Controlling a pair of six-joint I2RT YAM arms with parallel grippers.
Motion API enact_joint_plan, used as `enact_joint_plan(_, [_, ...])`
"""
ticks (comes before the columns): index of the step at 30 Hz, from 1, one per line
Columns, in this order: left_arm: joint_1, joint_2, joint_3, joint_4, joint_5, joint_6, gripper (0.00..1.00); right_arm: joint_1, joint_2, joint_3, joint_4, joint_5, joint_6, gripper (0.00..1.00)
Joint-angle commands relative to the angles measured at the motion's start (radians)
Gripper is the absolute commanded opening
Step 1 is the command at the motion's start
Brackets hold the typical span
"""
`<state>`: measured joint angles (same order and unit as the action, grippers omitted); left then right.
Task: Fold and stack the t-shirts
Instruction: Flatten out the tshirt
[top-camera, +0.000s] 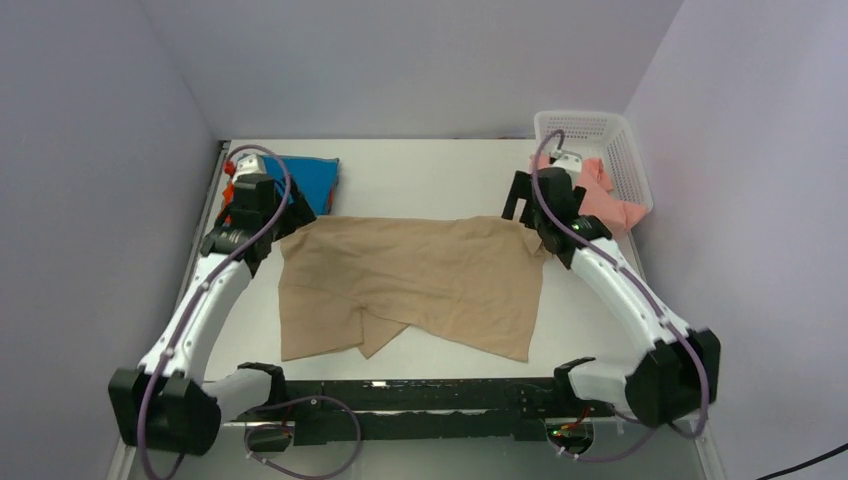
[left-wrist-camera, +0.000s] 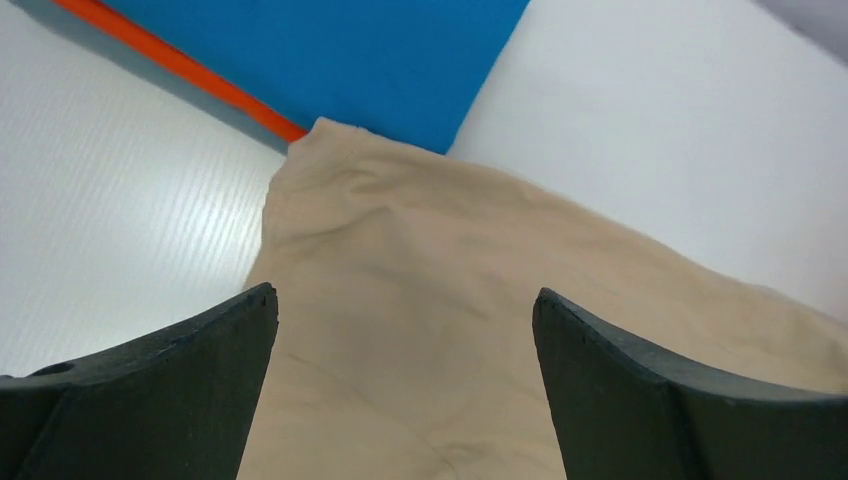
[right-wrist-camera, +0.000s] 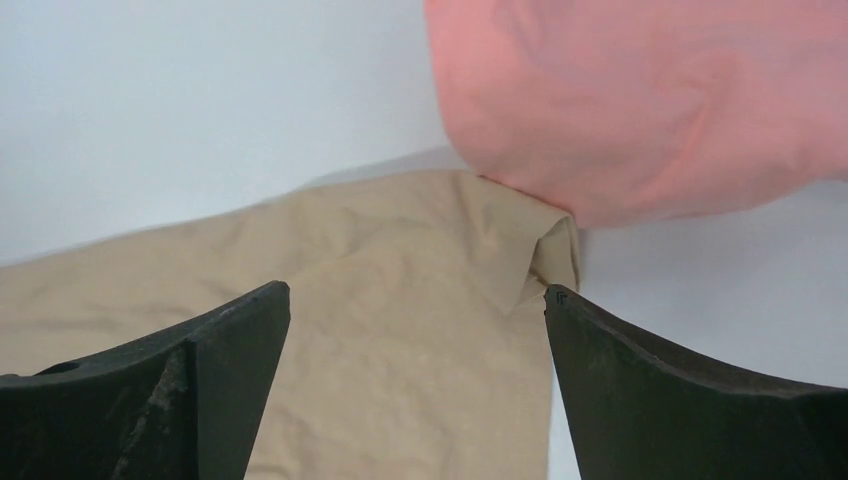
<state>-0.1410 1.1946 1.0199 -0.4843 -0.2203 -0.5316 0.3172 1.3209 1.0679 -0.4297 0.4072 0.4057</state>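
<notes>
The tan tee (top-camera: 415, 280) lies spread flat in the middle of the counter (top-camera: 420, 175); it looks soft, light and limp, apt to sag if lifted. Both hands gape open, left hand (left-wrist-camera: 405, 300) over its corner toward the counter's far-left corner, right hand (right-wrist-camera: 417, 292) over the far-right one: good pinch points

Left gripper (left-wrist-camera: 405, 295), jaws spread wide, hangs over the far-left corner of the tan t-shirt (top-camera: 410, 280). The blue t-shirt (top-camera: 312, 182) butts right up against that corner. Over on the right gripper (right-wrist-camera: 417, 290) side, the salmon-pink t-shirt (top-camera: 607, 203) crowds the far-right corner, with the basket (top-camera: 600, 128) just behind. Between them, bare table (top-camera: 430, 170) runs open along the back.
</notes>
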Motion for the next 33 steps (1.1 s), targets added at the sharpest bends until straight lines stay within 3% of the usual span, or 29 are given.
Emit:
enact_joint_plan(1, [-0.001,-0.194,-0.134,-0.127,0.063,-0.155,0.99,-0.001,-0.198,-0.113,0.009,-0.095,0.092,1.00])
enact_joint_plan(6, [-0.002,-0.410,-0.365,-0.222,0.128,-0.297,0.99,-0.005,-0.349,-0.272,0.023,-0.141,0.156,1.00])
enact_joint_plan(12, [-0.009,-0.507,-0.521,-0.402,0.114,-0.382,0.99,-0.009,-0.382,-0.307,0.011,-0.177,0.141,1.00])
enact_joint_plan(18, [-0.023,-0.513,-0.613,-0.355,0.137,-0.448,0.99,-0.009,-0.347,-0.302,0.003,-0.168,0.135,1.00])
enact_joint_plan(25, [-0.023,-0.408,-0.661,-0.296,0.158,-0.438,0.95,-0.012,-0.317,-0.292,-0.001,-0.144,0.131,1.00])
enact_joint_plan(29, [-0.025,-0.353,-0.654,-0.251,0.147,-0.428,0.81,-0.015,-0.314,-0.301,0.002,-0.135,0.142,1.00])
enact_joint_plan(31, [-0.025,-0.336,-0.649,-0.220,0.142,-0.422,0.64,-0.016,-0.313,-0.301,0.001,-0.133,0.143,1.00])
enact_joint_plan(32, [-0.025,-0.326,-0.644,-0.211,0.139,-0.420,0.47,-0.016,-0.311,-0.299,-0.007,-0.129,0.127,1.00])
enact_joint_plan(33, [-0.025,-0.318,-0.639,-0.205,0.134,-0.416,0.41,-0.015,-0.310,-0.295,-0.016,-0.126,0.143,1.00])
